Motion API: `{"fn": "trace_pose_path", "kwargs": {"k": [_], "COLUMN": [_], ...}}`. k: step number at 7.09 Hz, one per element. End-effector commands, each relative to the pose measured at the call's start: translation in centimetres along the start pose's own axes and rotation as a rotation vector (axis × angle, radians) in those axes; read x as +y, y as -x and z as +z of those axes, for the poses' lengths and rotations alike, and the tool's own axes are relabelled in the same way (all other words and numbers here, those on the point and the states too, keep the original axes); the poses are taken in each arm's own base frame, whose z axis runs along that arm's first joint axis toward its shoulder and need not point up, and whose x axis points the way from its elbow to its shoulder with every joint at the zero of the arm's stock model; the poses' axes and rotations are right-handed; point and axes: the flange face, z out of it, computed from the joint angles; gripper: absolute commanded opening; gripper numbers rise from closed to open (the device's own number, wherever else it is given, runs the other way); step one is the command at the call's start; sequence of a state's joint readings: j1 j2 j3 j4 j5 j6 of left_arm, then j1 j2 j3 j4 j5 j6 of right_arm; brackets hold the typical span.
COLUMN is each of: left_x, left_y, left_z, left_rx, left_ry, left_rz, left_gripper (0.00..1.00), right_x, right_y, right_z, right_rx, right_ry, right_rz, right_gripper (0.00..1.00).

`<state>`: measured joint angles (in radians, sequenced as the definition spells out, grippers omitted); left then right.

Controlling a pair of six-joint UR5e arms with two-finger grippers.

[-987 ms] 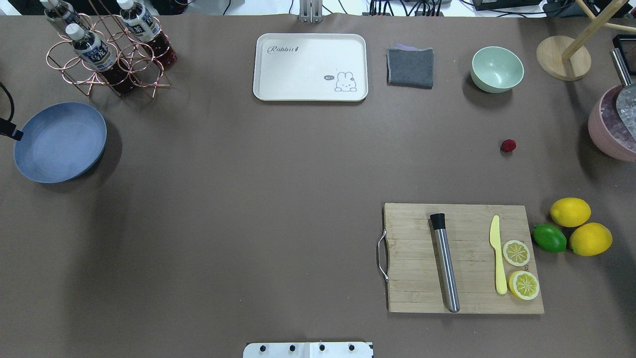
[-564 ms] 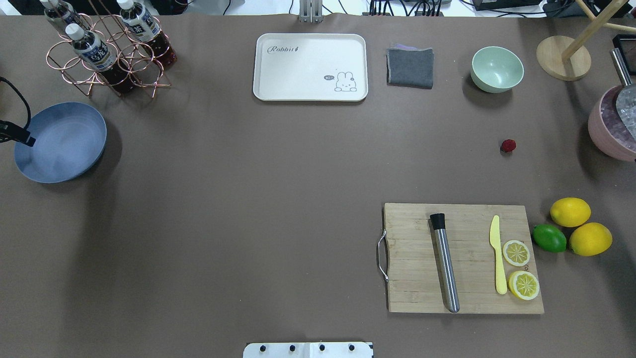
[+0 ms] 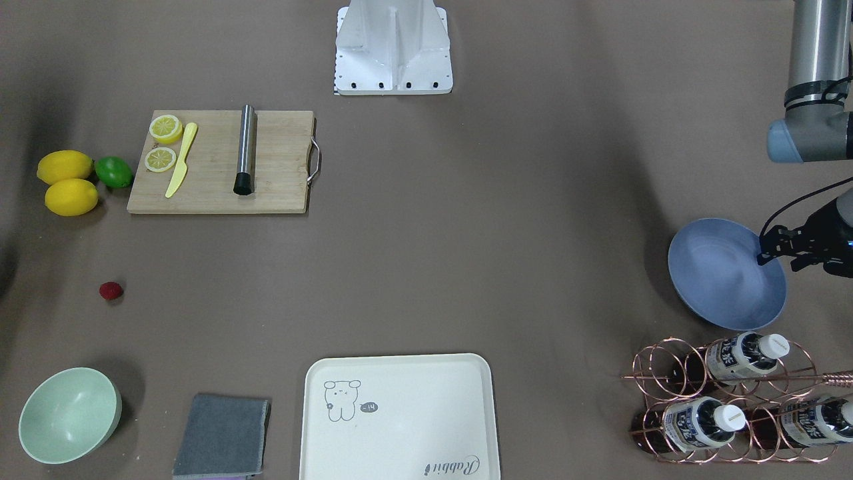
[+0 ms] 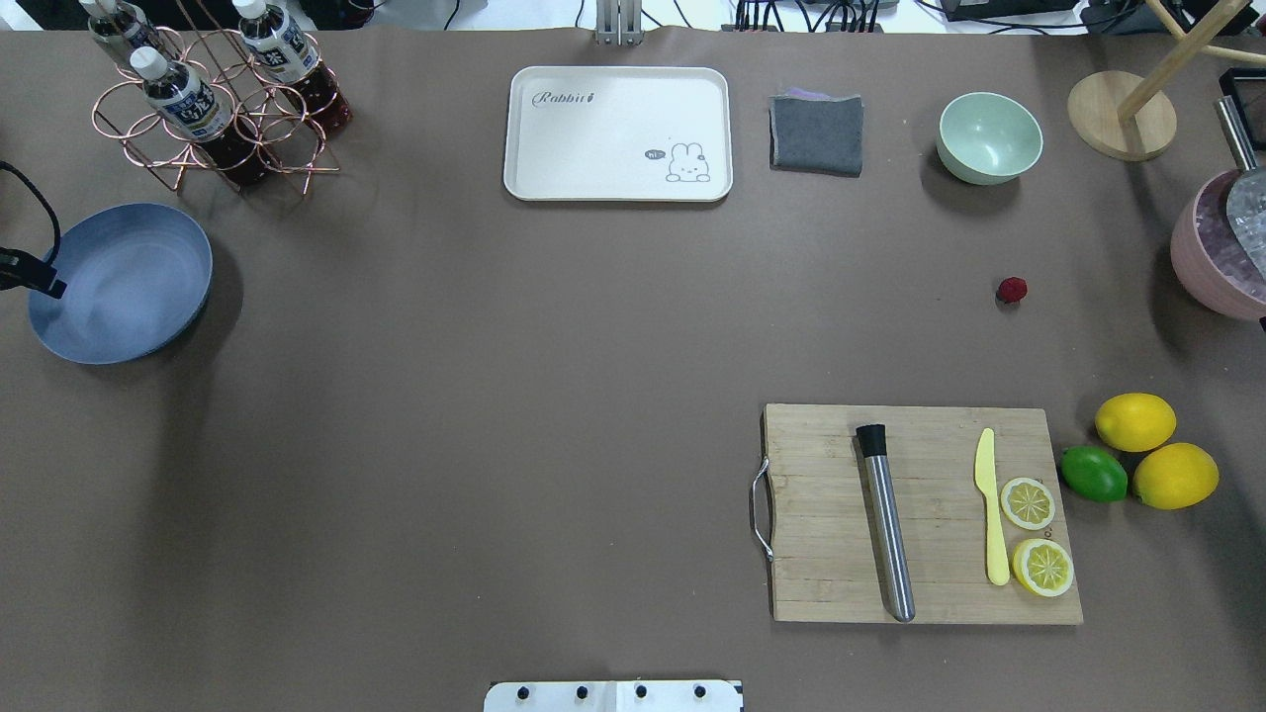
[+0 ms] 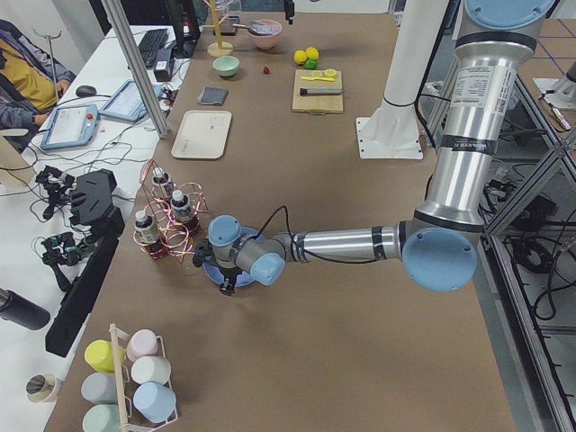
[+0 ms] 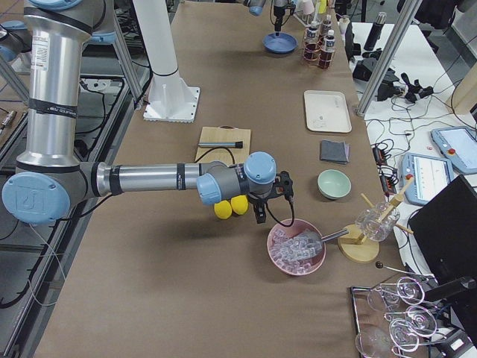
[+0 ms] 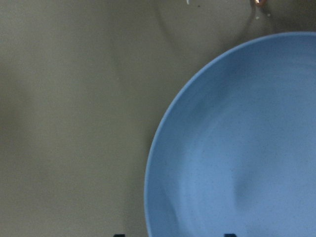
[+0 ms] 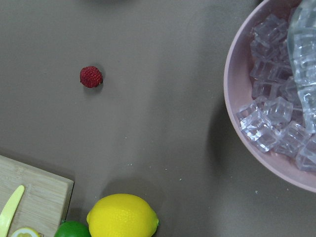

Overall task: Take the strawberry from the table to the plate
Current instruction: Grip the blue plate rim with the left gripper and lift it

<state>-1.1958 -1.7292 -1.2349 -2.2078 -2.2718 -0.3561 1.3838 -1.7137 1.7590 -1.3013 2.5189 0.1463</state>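
Observation:
The strawberry (image 4: 1011, 290) (image 3: 110, 291) (image 8: 91, 77) is a tiny dark-red berry lying alone on the brown table (image 4: 495, 396), on the right side. The blue plate (image 4: 119, 282) (image 3: 726, 273) (image 7: 237, 148) sits at the far left with nothing on it. My left gripper (image 3: 776, 257) hangs over the plate's outer rim; two dark fingertips stand wide apart at the bottom of the left wrist view, so it is open. My right gripper (image 6: 270, 212) shows only in the exterior right view, hovering between the lemons and the ice bowl, and it is open.
A cutting board (image 4: 920, 514) carries a muddler, a yellow knife and lemon halves. Two lemons (image 4: 1135, 422) and a lime (image 4: 1093, 473) lie beside it. A pink ice bowl (image 4: 1221, 252), green bowl (image 4: 989, 136), grey cloth (image 4: 816, 133), cream tray (image 4: 618, 133) and bottle rack (image 4: 213, 99) ring the table.
My left gripper has edged a little inward over the plate's rim. The strawberry and the plate have not moved.

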Motion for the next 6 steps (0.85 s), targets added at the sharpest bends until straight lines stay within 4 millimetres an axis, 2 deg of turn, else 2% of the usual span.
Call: {"fn": "trace_pose_path", "kwargs": {"k": [1,2,3,4,6], "left_x": [-0.1,0.0,0.0,-0.1,-2.5], "left_y": [-0.6,-0.6,-0.5,-0.8,-3.7], "left_z": [0.3,0.4,0.3,0.2,-2.5], "left_rx": [0.008,0.006,0.006,0.009,0.063], "left_ry": [-0.011,-0.012,-0.015,-0.018,-0.051], "left_rz": [-0.036,-0.049,-0.07,-0.077,-0.114], "left_gripper": [0.45,0.3,0.01,0.0,0.0], "right_x": [0.4,0.4,0.3,0.2,-1.6], "right_y": [-0.1,-0.1,0.0,0.4,3.0], "right_z": [0.1,0.0,0.0,-0.2,-1.9], "right_rx": [-0.007,-0.007,-0.007,-0.012,-0.017], "right_ry": [0.004,0.003,0.003,-0.001,-0.04], "right_rz": [0.005,0.006,0.004,-0.001,0.041], "right_gripper": [1.0,1.0,1.0,1.0,1.0]}}
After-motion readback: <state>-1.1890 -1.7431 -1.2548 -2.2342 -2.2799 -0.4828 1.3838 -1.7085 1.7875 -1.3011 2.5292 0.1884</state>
